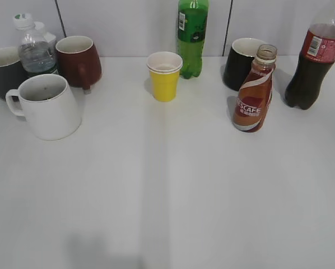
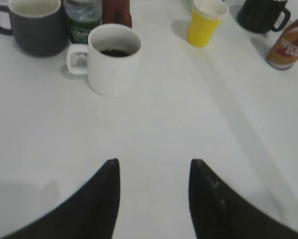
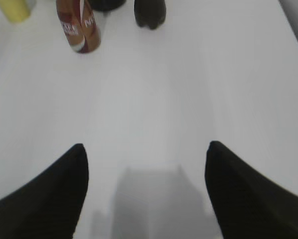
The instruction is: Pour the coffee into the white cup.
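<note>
Toward the right of the exterior frame, we are seeing the coffee [image 1: 254, 92] standing upright and uncapped on the white table [image 1: 173, 190], just in front of a black mug [image 1: 240, 63] and left of a cola bottle [image 1: 314, 59]. Over at the left, the white cup [image 1: 47, 106] is sitting with its handle pointing left; the left wrist view is showing dark liquid at its bottom. Crowding behind it are a dark grey mug [image 1: 4, 70], a small water bottle [image 1: 34, 47] and a dark red mug [image 1: 79, 60]. A yellow paper cup [image 1: 164, 75] and a green soda bottle [image 1: 192, 35] are standing at the upper centre.

We are holding our left gripper [image 2: 154, 199] high over bare table, jaws moderately apart and holding nothing, with the white cup in the upper left of that frame. Our right gripper [image 3: 145, 194] is hanging with jaws spread wide and empty, the coffee standing well apart at the upper left.
</note>
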